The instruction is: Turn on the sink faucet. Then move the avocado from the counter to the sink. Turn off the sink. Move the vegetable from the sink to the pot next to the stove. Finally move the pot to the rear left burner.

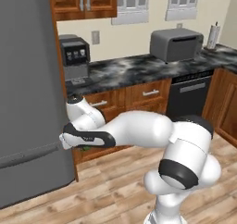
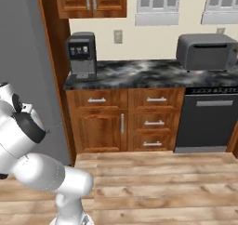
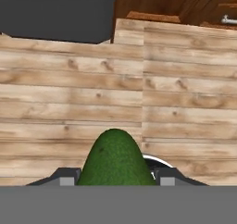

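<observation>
Right now, reading from the left of the frames, I have the gripper [image 1: 74, 144] low at the left-centre of the left base view, close against the grey fridge [image 1: 28, 102] side, with a sliver of green beneath it. In the hand view that green is the avocado [image 3: 115, 159], clamped between the two finger tips [image 3: 65, 176], its long axis pointing up the frame over bare wooden floor [image 3: 69, 93]. So the avocado is in hand, not below it. Across the worktop [image 2: 148, 75] I see a coffee machine [image 2: 81, 54] left and a toaster oven [image 2: 207, 51] right; I judge the base must drive on to find sink or pot.
</observation>
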Available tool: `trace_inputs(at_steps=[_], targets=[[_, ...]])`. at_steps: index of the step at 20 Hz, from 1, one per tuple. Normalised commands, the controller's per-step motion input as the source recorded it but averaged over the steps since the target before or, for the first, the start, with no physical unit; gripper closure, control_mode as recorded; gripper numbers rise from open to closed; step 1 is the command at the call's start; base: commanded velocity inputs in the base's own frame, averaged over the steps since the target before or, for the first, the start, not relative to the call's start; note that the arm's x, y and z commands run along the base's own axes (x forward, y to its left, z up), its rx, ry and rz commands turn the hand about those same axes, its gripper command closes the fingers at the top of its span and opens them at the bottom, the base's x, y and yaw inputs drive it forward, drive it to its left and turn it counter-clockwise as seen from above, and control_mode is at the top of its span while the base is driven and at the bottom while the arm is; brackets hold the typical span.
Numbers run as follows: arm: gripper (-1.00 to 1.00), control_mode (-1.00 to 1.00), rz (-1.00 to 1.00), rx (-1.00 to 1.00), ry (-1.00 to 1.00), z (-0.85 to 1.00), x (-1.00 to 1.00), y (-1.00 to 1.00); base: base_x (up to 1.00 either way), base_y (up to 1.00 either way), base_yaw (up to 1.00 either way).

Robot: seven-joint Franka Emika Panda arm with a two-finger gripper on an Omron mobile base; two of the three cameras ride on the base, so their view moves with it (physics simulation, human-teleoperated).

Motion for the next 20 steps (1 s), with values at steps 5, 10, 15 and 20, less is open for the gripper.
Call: trace_inputs(at_steps=[5, 10, 15, 20], targets=[[1.0, 1.0, 0.0, 0.0, 0.0, 0.0, 0.0, 0.0, -0.53, -0.12, 0.39], [1.0, 1.0, 0.0, 0.0, 0.0, 0.0, 0.0, 0.0, -0.56, -0.11, 0.39], [1.0, 1.0, 0.0, 0.0, 0.0, 0.0, 0.0, 0.0, -0.54, -0.06, 0.4], [1.0, 1.0, 0.0, 0.0, 0.0, 0.0, 0.0, 0.0, -0.4, -0.21, 0.42]])
